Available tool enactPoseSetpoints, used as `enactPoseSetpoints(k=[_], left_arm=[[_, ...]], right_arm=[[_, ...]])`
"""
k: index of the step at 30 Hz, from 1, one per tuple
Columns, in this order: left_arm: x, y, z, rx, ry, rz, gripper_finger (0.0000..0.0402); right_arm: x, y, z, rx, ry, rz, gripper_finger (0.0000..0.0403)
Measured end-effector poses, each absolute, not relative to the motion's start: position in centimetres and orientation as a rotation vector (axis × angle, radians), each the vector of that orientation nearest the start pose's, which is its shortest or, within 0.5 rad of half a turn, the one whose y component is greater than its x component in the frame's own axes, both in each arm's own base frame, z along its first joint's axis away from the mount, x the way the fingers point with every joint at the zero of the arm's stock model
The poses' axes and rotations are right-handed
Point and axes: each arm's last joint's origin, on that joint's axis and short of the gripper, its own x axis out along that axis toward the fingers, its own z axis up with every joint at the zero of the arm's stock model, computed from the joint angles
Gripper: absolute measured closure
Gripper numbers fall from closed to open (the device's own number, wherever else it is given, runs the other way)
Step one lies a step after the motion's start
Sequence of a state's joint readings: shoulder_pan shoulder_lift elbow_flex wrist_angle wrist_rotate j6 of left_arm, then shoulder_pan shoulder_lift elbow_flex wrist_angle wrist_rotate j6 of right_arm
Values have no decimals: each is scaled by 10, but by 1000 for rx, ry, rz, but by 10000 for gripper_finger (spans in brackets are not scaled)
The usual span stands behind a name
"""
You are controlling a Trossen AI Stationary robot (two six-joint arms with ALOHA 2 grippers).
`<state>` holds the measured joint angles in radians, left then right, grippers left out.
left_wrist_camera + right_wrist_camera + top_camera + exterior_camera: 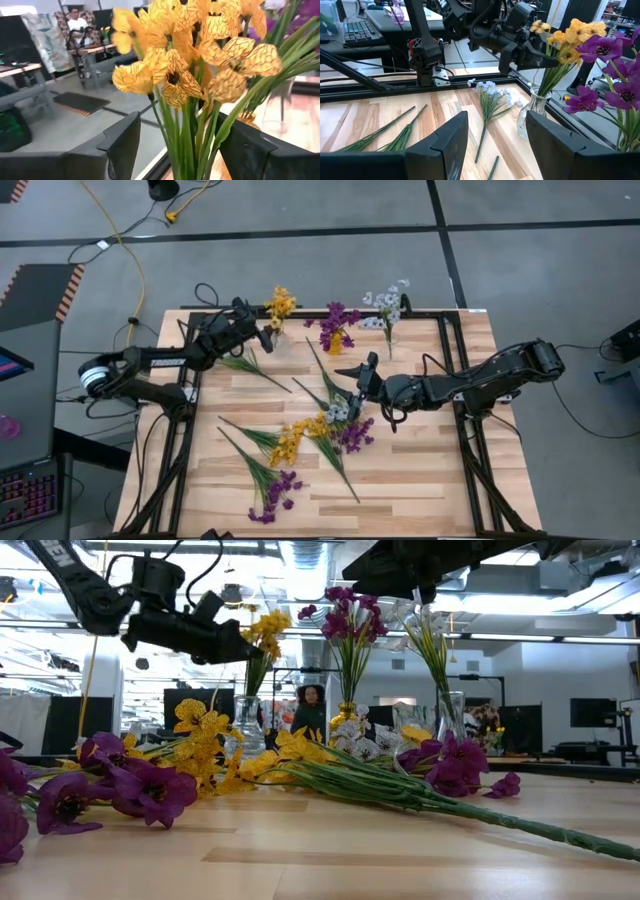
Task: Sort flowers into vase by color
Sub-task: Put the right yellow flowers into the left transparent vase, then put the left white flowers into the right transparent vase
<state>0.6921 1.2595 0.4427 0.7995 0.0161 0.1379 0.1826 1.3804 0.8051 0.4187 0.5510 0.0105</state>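
Flowers fill 3 vases along the table's (420,480) far edge: yellow sprigs (280,304), purple ones (338,323), pale bluish-white ones (387,304). Left gripper (262,336) sits at the yellow vase (534,107), jaws wide around the stems without gripping. Right gripper (357,380) hovers mid-table, jaws wide and empty, over loose flowers (310,435) on the wood.
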Motion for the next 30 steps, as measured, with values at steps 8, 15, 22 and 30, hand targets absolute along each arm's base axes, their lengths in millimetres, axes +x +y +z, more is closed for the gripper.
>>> enactPoseSetpoints(k=[8, 15, 22, 30], left_arm=[[163, 138, 229, 76, 222, 739, 161], [137, 116, 243, 10, 239, 748, 160], [119, 101, 237, -373, 242, 796, 161], [109, 91, 211, -886, 375, 892, 161]], right_arm=[[297, 39, 265, -47, 146, -368, 177], [297, 40, 265, -47, 146, -368, 177], [297, 40, 265, -31, 143, -369, 177], [297, 40, 265, -30, 142, -369, 177]])
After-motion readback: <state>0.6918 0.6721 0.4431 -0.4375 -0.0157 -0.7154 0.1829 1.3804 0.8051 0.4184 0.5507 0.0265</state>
